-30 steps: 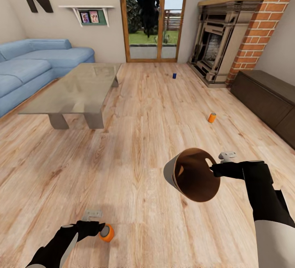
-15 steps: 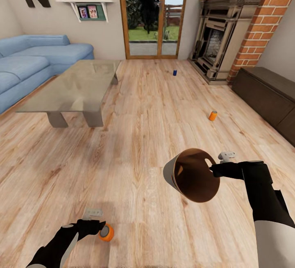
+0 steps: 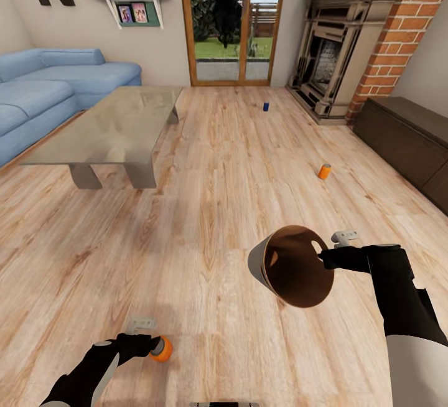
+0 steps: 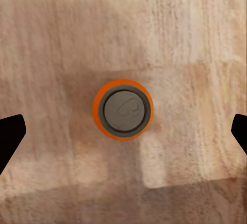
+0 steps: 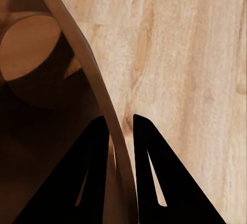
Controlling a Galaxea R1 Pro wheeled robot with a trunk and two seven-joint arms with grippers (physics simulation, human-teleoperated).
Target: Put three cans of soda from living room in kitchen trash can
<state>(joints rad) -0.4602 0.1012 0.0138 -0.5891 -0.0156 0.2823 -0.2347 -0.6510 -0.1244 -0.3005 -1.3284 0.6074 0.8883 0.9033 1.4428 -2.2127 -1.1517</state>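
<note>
One orange can [image 4: 122,109] stands upright beneath the released left claw [image 4: 123,131]; right claw [image 5: 121,131] grasps the sideways-tipped bin [image 3: 292,265].

The right gripper [image 5: 121,131] has its dark jaws pinched on the thin rim of the coppery-brown-lined round bin [image 5: 41,80]. Light wood plank floor [image 5: 190,59] runs beyond.

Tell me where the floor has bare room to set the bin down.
Bare wood lies between the coffee table and the orange can near the cabinet. It is tighter at the left gripper, where another orange can stands. The bin hangs tilted from the right gripper.
</note>
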